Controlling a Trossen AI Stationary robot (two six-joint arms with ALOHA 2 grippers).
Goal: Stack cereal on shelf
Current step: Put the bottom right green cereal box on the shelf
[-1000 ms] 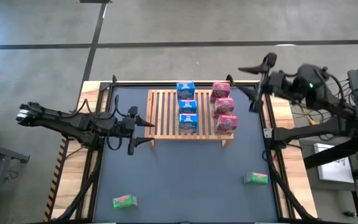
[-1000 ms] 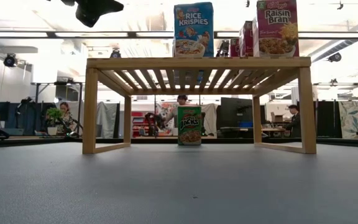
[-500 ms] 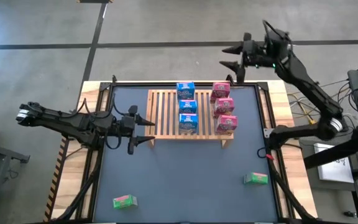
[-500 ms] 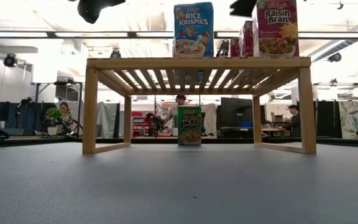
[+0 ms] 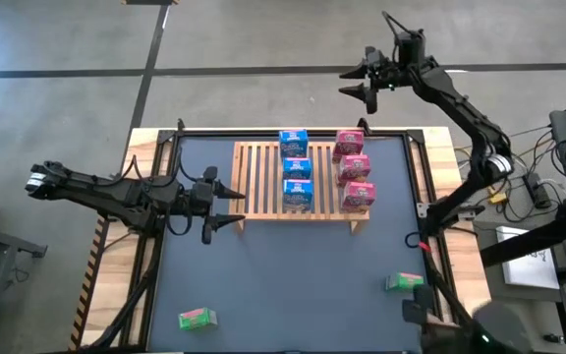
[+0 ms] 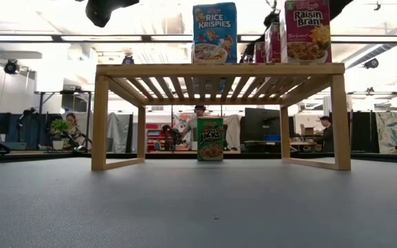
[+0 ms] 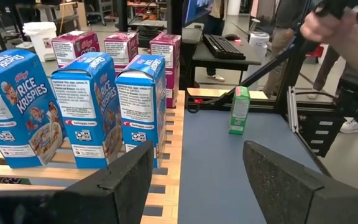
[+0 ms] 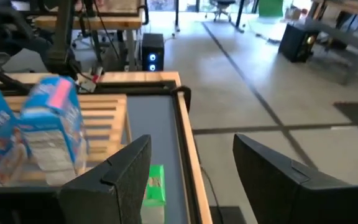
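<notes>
Six of the cereal boxes are being carried by the wooden shelf (image 5: 263, 182): three blue Rice Krispies boxes (image 5: 295, 169) in one row and three pink Raisin Bran boxes (image 5: 354, 169) in a row beside them, all upright on the slats. The slats on the shelf's left part are being left bare.

The green boxes are judged to be the step now in hand, since none is yet on the shelf. One green box (image 5: 404, 283) is lying on the dark tabletop (image 5: 293, 275) near the right edge, another green box (image 5: 197, 318) is lying near the front left corner, and a third, an Apple Jacks box (image 6: 209, 138), is being seen upright through the shelf's legs in the low view.

The right gripper (image 5: 364, 81) is being held high beyond the tabletop's far edge, its fingers apart and nothing between them. The left gripper (image 5: 226, 207) is being held just beside the shelf's left end, likewise parted and empty.

The next move is judged to call for a descent onto one green box, a grasp across its narrow faces, and an upright placement on the bare slats.
</notes>
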